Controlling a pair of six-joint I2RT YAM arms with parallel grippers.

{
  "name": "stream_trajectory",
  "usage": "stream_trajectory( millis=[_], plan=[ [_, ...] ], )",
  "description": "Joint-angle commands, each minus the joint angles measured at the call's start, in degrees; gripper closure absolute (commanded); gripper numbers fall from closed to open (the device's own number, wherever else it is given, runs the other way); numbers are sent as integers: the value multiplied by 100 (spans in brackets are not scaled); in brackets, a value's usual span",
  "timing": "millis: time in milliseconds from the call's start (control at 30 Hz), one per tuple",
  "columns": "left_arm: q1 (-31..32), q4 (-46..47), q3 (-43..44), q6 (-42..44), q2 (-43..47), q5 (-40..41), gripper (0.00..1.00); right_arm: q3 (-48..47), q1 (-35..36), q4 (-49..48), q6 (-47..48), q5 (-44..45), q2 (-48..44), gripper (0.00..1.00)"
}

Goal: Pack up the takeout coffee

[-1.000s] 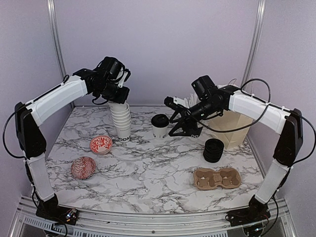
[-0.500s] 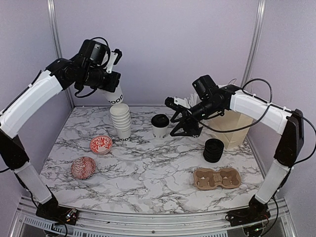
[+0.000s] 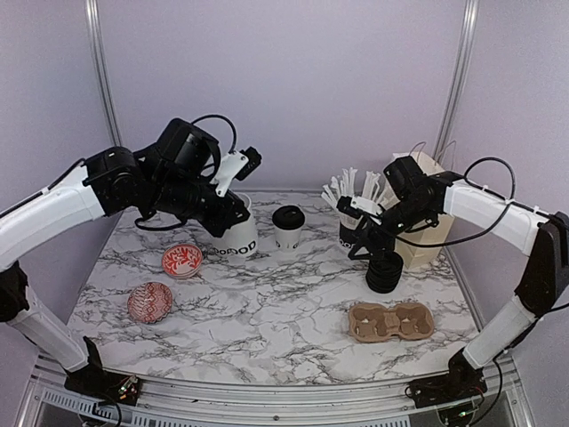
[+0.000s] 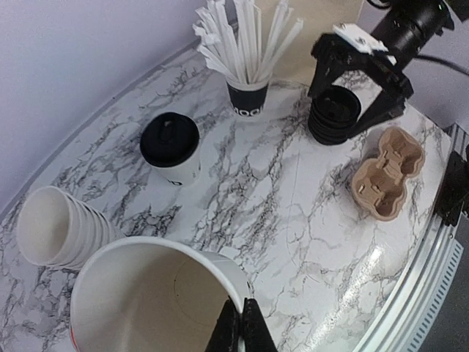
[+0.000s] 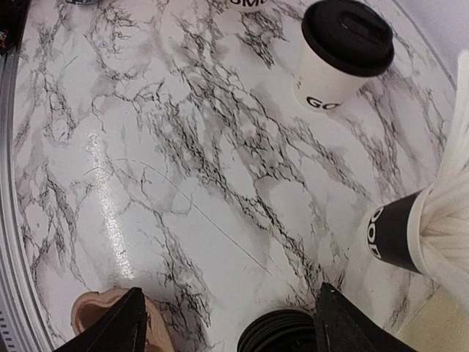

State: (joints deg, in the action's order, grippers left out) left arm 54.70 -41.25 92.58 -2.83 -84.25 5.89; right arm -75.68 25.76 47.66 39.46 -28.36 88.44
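Two claws to report, and I'll work outward from each. My left claw point(image 4: 240, 327) is pinched shut on the wall of a lidless cup point(image 4: 146, 293), which it holds up high at about 10 o'clock from the middle of the worktop point(image 3: 267, 302); the cup's base is clear of the marble. My right claw point(image 5: 227, 323) has its jaws spread wide and grips nothing, poised just above the stack of black lids point(image 3: 384, 271) at 3 o'clock. Further out, the one lidded coffee cup point(image 3: 287, 227) stands upright on its own at 12 o'clock, touched by neither claw. The nested cups point(image 4: 58, 227) lie beside my left claw. The cardboard carrier point(image 3: 391, 322) sits at 4 o'clock with both wells looking empty, and the paper bag point(image 3: 425, 245) stands at 2 o'clock. By my reckoning the packing has barely begun: one coffee is capped but not in the carrier, the cup I hold needs a lid, and nothing has gone into the bag as far as I can see.
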Motion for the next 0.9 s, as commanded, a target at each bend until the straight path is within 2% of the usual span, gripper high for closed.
stream_trajectory(
  millis=[0, 200, 400, 867],
  plan=[
    [479, 496, -432, -180, -394, -179, 100, 224, -558, 42, -6, 381, -245, 26],
    [933, 1124, -799, -181, -914, -14, 100, 597, -770, 42, 186, 1069, -481, 32],
    [1133, 1473, -1037, -91, -1374, 271, 100, 736, -763, 264, 506, 1210, -495, 39],
    [1175, 1823, -1338, -31, -1911, 680, 100, 1130, -724, 420, 1007, 1482, -565, 46]
  ],
)
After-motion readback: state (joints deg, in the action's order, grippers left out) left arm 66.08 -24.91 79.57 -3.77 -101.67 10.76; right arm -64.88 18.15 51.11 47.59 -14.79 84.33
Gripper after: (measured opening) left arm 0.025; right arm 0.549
